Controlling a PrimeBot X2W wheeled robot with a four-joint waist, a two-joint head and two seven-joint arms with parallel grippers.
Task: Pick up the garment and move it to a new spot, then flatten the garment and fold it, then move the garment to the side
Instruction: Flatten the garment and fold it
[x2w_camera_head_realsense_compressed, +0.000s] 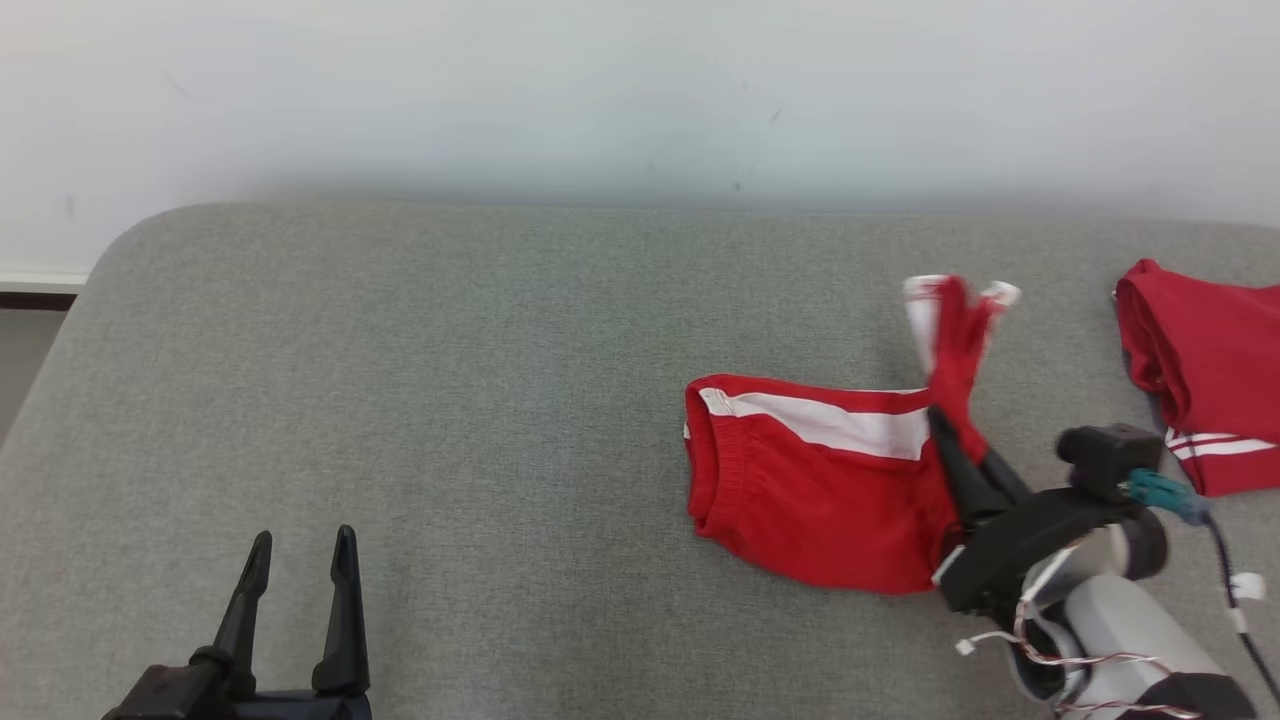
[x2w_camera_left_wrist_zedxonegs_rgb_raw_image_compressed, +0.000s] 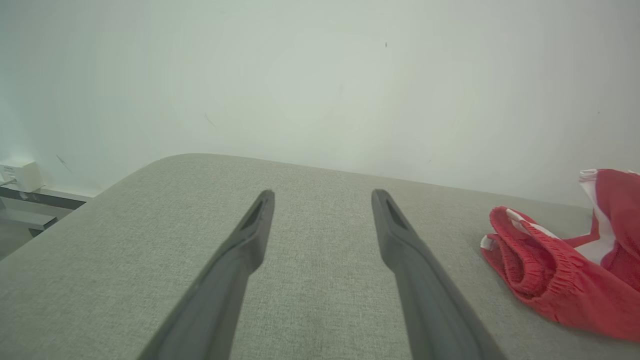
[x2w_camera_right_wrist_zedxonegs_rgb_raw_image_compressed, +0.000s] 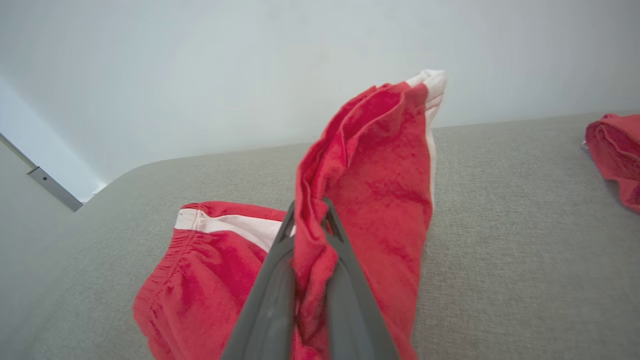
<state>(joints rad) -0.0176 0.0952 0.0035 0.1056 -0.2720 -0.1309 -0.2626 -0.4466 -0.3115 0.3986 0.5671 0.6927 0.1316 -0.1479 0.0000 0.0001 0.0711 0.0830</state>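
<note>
Garment: A pair of red shorts (x2w_camera_head_realsense_compressed: 810, 480) with a broad white side stripe is seen on the right half of the grey padded surface (x2w_camera_head_realsense_compressed: 450, 400).
Waistband: The gathered elastic waistband (x2w_camera_head_realsense_compressed: 715, 470) is laid on the surface, at the end of the shorts turned toward the surface's middle.
Raised part: One leg end is lifted clear of the surface and bunched into a narrow, wrinkled column, with white hem trim shown at its top. The rest of the cloth is spread on the surface in loose folds.
Fabric: A soft, slightly fuzzy weave is shown in the right wrist view, where the lifted cloth (x2w_camera_right_wrist_zedxonegs_rgb_raw_image_compressed: 370, 165) is draped upward past the fingertips and down the right side.
Right gripper: The right gripper (x2w_camera_head_realsense_compressed: 955, 435) is closed almost fully, and a thick fold of the red cloth is pinched between its two dark fingers (x2w_camera_right_wrist_zedxonegs_rgb_raw_image_compressed: 345, 280).
Left gripper: The left gripper (x2w_camera_head_realsense_compressed: 303, 540) is held with its fingers spread wide and nothing between them, over bare surface at the lower left, well apart from the shorts.
Left wrist view: The open waistband end of the shorts (x2w_camera_left_wrist_zedxonegs_rgb_raw_image_compressed: 550, 280) is caught at the right edge, beyond the parted fingers.
Second item: Another red garment (x2w_camera_head_realsense_compressed: 1210, 370) with thin white stripes is laid by the surface's right edge, apart from the shorts.
Backdrop: A pale wall (x2w_camera_head_realsense_compressed: 600, 90) is seen behind the surface.
</note>
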